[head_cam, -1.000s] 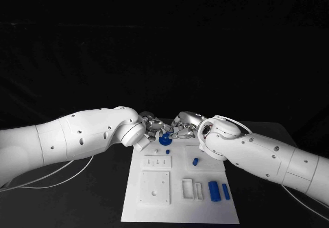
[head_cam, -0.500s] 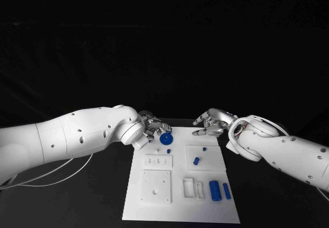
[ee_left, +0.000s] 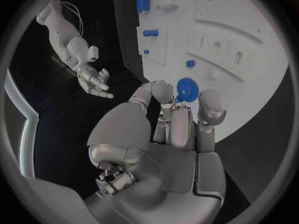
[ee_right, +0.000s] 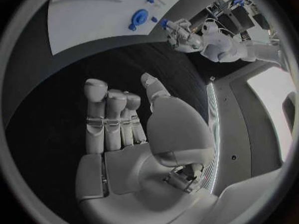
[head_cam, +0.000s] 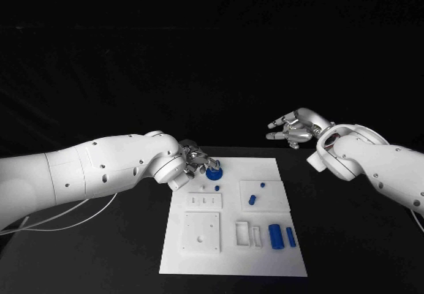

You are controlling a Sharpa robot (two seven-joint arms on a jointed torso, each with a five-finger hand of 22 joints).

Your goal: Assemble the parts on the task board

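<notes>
Currently the left hand [head_cam: 199,164] sits over the far-left corner of the task board [head_cam: 231,269], fingers closed round a small blue piece; the blue disc part [head_cam: 213,174] lies free on the board. Disc lies just ahead of the fingertips [ee_left: 161,90], flat face toward the wrist camera. Right hand [head_cam: 296,128] hangs off beyond the board's far-right corner, fingers spread, holding nothing, well apart from the disc. Left hand is plainly nearer, so placing the small blue piece likely falls to it.
</notes>
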